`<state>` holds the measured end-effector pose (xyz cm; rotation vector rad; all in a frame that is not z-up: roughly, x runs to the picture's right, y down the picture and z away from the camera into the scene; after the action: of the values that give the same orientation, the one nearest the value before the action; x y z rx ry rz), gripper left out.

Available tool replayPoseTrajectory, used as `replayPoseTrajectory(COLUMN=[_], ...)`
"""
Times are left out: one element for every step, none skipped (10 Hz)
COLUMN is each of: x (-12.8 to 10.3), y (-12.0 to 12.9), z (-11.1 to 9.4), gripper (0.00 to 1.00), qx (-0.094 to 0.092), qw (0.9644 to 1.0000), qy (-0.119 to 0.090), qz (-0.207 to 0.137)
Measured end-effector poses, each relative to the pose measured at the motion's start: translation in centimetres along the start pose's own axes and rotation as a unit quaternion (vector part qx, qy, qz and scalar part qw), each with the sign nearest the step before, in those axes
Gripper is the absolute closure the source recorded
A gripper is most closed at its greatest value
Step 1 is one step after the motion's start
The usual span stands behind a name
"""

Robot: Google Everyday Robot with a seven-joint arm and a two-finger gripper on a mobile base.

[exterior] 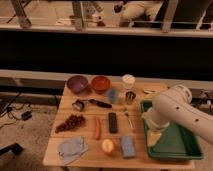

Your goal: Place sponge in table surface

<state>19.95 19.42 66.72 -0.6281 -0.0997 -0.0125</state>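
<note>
My white arm (177, 110) reaches in from the right. Its pale yellow gripper (154, 138) points down over the left edge of the green tray (175, 145). I cannot make out whether anything is held in it. A blue rectangular sponge (127, 146) lies flat on the wooden table (87, 160) near the front edge, a little left of the gripper and apart from it.
On the table are a purple bowl (77, 83), a red bowl (101, 83), a white cup (128, 81), a metal cup (130, 97), a blue object (113, 95), a brush (90, 104), grapes (71, 122), a carrot (97, 128), a black bar (113, 122), an apple (107, 146) and a grey cloth (71, 148).
</note>
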Motion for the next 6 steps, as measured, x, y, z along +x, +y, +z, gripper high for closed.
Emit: replayPoseTrajectory(x=[-0.3,-0.8,-1.3,-1.7,-2.3,-3.1], y=[0.5,1.1,1.7,2.1,2.5,2.9], z=[0.4,0.8,1.3,1.6,2.1,2.7], gripper=[0.2,0.2,0.2,0.2,0.2,0.2], qx=[-0.003,-0.004,-0.005,-0.005,-0.006,-0.006], qw=[1.0,0.9999,0.9997,0.9995,0.9991,0.9984], qy=[-0.003,-0.008,-0.015,-0.02,-0.03,-0.041], qz=[-0.003,-0.009,-0.017,-0.022,-0.03,-0.039])
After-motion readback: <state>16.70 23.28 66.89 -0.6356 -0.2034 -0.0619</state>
